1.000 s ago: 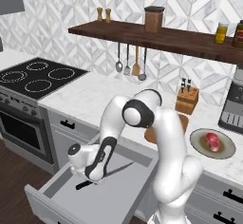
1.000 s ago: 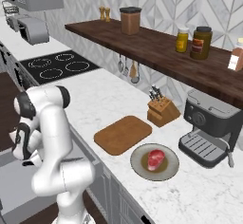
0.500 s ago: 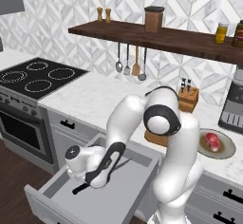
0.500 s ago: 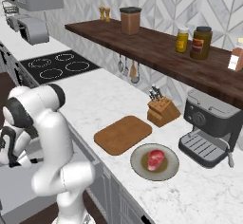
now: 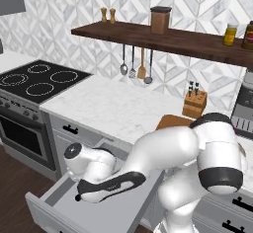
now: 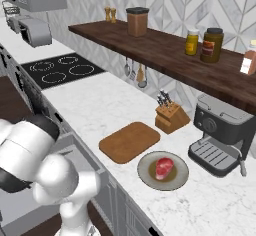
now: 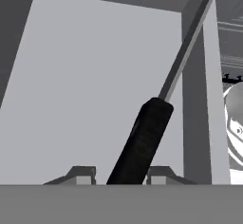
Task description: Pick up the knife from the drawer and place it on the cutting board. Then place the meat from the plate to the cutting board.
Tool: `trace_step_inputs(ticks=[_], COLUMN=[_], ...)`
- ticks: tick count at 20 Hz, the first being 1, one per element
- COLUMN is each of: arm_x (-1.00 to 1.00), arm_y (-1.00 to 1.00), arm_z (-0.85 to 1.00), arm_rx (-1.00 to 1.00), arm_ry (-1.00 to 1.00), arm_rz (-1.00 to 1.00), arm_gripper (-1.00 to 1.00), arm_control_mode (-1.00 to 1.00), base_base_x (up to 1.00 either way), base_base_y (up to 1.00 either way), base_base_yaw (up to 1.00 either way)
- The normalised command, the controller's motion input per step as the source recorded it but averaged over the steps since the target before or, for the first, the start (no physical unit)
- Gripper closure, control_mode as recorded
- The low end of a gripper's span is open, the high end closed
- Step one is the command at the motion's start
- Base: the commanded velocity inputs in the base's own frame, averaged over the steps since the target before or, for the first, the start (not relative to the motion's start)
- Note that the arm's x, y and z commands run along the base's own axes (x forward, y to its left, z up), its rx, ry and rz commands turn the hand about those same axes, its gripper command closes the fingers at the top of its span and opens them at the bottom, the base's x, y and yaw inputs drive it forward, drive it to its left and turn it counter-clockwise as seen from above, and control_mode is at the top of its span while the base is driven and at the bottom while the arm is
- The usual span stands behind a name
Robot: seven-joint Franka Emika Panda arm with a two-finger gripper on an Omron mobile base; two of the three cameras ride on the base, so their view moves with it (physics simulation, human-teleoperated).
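Observation:
The drawer point(image 5: 49, 211) stands pulled out at the lower left, and my arm bends down into it. In the hand view the knife point(image 7: 142, 142) is held up off the drawer's grey floor point(image 7: 95, 76), black handle near me, blade running up and away. My gripper point(image 7: 121, 173) is closed on the handle's near end and holds it. In the left base view the gripper point(image 5: 81, 196) is over the drawer. The cutting board point(image 6: 130, 141) lies bare on the counter. Beside it the meat point(image 6: 164, 166) rests on the plate point(image 6: 150, 177).
A wooden knife block point(image 6: 170, 117) stands behind the board and a coffee machine point(image 6: 220, 135) to its right. The stove point(image 5: 34, 81) sits left of the counter. Utensils point(image 5: 136, 69) hang under the wooden shelf point(image 5: 168, 37). The drawer's side wall point(image 7: 192, 123) runs under the blade.
My arm has folded further down and forward, and the hand has begun to rise with the knife. Board, plate and meat have not moved.

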Motion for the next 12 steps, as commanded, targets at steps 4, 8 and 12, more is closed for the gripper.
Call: trace_step_inputs(ticks=[4, 8, 12], arm_x=[-0.36, 0.0, 0.38], arm_y=[-0.34, -0.56, -0.8], arm_z=[1.0, 0.82, 0.47], arm_rx=[-0.01, -0.01, -0.01], arm_ry=[-0.03, 0.01, 0.11], arm_rz=[0.0, 0.0, 0.0], arm_gripper=[1.0, 1.0, 1.0], arm_control_mode=[-1.0, -1.0, -1.0], base_base_x=[0.0, 0.0, 0.0], base_base_y=[0.0, 0.0, 0.0], base_base_yaw=[0.0, 0.0, 0.0])
